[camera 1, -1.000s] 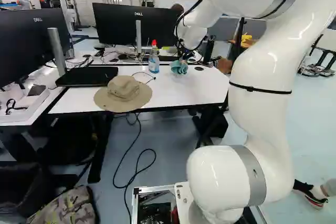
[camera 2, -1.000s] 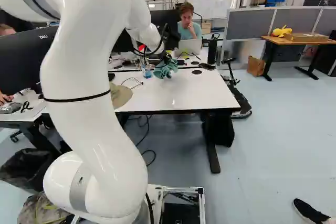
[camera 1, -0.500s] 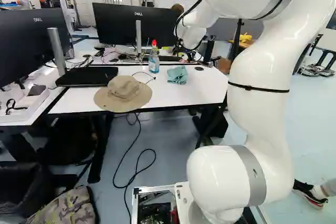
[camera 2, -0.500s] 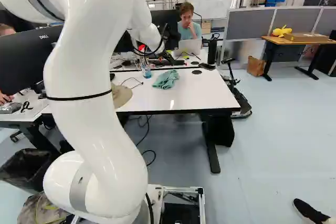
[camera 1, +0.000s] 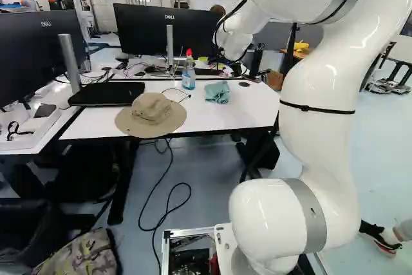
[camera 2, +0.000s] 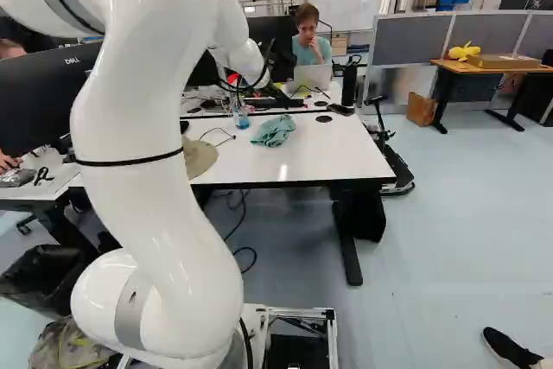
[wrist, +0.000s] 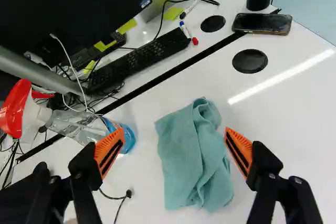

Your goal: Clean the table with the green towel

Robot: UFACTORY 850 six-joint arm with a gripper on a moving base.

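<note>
Right now the claw (camera 2: 276,94) is released: in the wrist view its two fingers stand wide apart, with an orange pad (wrist: 109,153) on each. The towel (camera 1: 217,92) lies rumpled on the white table (camera 1: 225,117), under the gap between the fingers, with nothing gripped. It has a thick fold along its length and one end bunched up. In the base views the arm (camera 1: 315,127) reaches out over the table, and its far end is small and dark there; the claw seems to hang well above the towel, though how high is hard to judge. The bottle (camera 1: 188,75), with a red spray head, stands upright near the towel, on the hat's side of it; in the wrist view one finger partly covers its base. The hat (camera 1: 151,109) rests brim down near the table's front edge, with a thin cable (wrist: 128,194) between it and the towel. A black slab (camera 1: 106,93) lies just beside the hat. Ahead of the claw, past the towel, a round black disc (wrist: 250,61) sits in the tabletop, and near it is a phone (wrist: 262,23). Across the dark seam are a keyboard (wrist: 139,56), two pens (wrist: 185,30) and a second disc (wrist: 212,23).
</note>
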